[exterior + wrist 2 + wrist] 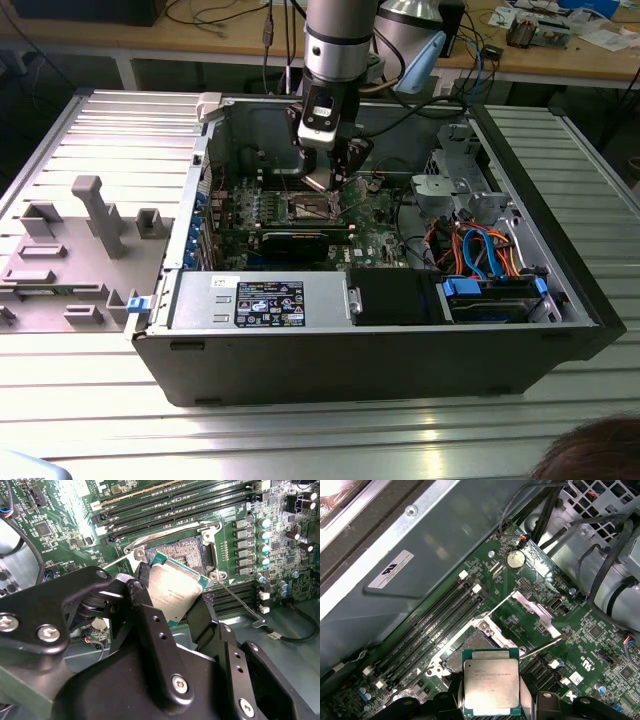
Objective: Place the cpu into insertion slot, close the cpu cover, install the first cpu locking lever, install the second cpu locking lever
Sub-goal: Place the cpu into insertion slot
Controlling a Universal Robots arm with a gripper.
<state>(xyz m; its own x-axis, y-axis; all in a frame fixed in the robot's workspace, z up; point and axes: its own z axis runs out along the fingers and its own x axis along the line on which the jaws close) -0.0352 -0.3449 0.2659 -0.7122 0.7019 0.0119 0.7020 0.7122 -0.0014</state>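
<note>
My gripper [172, 607] is shut on the cpu [175, 586], a flat square chip with a dull metal top and a green edge, held by two opposite sides between the black fingers [202, 615]. The chip hangs tilted just above the insertion slot [182, 550], whose dark centre and silvery rim are partly hidden behind it. In the first wrist view the cpu [491, 682] covers the near part of the slot [472, 645]. The cpu cover [532, 609] stands swung open at the slot's side. Two thin wire levers [542, 647] stick out, unlatched. In the exterior view the gripper [325, 180] hovers over the slot [310, 207].
The green motherboard [375, 235] lies inside an open black computer case [400, 350]. Memory slots [435, 620] run along both sides of the socket. A labelled silver power-supply box [265, 300], cables [480, 250] and a drive cage [450, 170] crowd the case. A grey fixture [95, 215] stands at the exterior view's left.
</note>
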